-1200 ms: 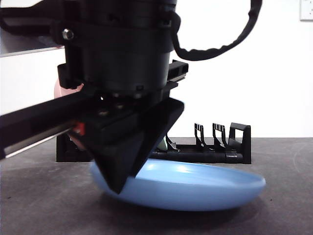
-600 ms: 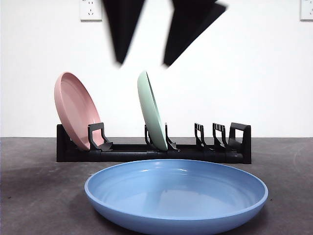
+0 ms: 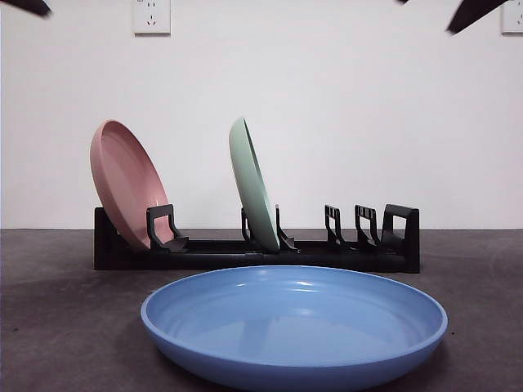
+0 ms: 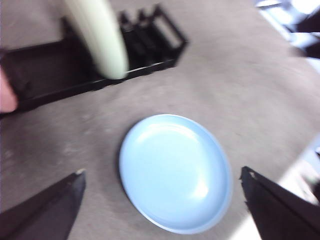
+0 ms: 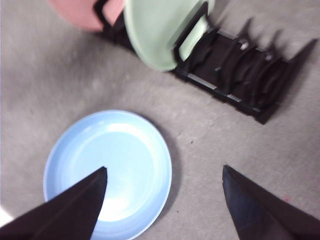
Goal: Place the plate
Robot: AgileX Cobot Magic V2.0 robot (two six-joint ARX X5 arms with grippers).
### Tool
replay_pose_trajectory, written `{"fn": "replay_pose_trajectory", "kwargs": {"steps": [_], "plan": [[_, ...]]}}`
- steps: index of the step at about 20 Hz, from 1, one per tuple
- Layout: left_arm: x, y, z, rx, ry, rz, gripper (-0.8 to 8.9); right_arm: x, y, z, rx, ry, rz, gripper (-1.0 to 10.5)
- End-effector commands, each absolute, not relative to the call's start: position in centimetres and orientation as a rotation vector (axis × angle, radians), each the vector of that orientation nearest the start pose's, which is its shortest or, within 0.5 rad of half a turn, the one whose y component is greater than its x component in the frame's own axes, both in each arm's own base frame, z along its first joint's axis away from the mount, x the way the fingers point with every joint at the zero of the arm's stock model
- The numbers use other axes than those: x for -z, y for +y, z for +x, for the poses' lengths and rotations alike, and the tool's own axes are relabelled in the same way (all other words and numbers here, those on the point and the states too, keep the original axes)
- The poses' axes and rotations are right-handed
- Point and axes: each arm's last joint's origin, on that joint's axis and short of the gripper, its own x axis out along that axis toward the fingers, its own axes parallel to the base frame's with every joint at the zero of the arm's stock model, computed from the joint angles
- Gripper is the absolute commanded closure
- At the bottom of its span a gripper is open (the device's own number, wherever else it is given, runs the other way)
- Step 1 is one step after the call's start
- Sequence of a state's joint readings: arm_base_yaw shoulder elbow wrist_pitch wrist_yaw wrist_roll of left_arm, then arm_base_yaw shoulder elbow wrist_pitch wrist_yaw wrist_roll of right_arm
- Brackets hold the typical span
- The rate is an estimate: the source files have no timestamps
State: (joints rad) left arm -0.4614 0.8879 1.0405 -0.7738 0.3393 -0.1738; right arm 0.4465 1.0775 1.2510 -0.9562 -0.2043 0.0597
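A blue plate [image 3: 294, 327] lies flat on the dark table in front of a black rack [image 3: 392, 245]. A pink plate [image 3: 122, 184] stands tilted in the rack's left end and a green plate [image 3: 252, 184] stands near its middle. My left gripper [image 4: 162, 172] is open and empty, high above the blue plate [image 4: 175, 172]. My right gripper [image 5: 164, 169] is open and empty too, high above the blue plate [image 5: 107, 172]. In the front view only black tips show at the top corners [image 3: 24, 6] [image 3: 474, 10].
The rack's right end has several free slots [image 3: 359, 229]. The rack also shows in the left wrist view [image 4: 150, 40] and the right wrist view [image 5: 240, 65]. A white wall with sockets [image 3: 152, 15] stands behind.
One second ago a gripper was low at the blue plate's left rim. It rose with jaws open and left the front view. The blue plate now lies flat.
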Motion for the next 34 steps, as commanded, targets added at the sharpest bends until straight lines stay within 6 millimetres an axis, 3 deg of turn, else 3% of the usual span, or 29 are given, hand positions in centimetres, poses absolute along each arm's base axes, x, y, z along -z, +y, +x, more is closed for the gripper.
{"fn": "replay_pose_trajectory", "kwargs": {"steps": [1,4,9,13,17,21,27,34], "plan": [[-36.3,-9.4,16.7,0.673,0.716,-0.126,3.55,-37.7,7.6,17.0,-0.628,0.775,-0.029,5.8],[-37.8,-11.2,20.9,0.582,0.784,-0.084,3.54,-38.3,6.1,16.2,-0.627,0.74,0.007,5.8],[-39.3,-13.6,27.0,0.377,0.866,0.069,3.54,-38.4,5.3,14.6,-0.652,0.706,0.032,5.8],[-39.2,-15.0,31.2,0.173,0.902,0.224,3.54,-36.1,5.1,13.3,-0.688,0.71,0.049,5.8],[-38.0,-16.1,34.6,-0.019,0.885,0.404,3.54,-33.1,5.2,12.4,-0.803,0.676,0.16,5.8],[-35.6,-16.7,36.8,-0.18,0.877,0.545,3.55,-30.9,5.0,11.8,-0.798,0.67,0.21,5.8],[-32.2,-17.4,39.0,-0.229,0.924,0.609,3.72,-30.7,5.0,11.6,-0.799,0.669,0.21,5.8],[-31.3,-17.6,39.4,-0.249,0.931,0.628,4.62,-30.7,5.0,11.6,-0.799,0.668,0.209,5.8]]}}
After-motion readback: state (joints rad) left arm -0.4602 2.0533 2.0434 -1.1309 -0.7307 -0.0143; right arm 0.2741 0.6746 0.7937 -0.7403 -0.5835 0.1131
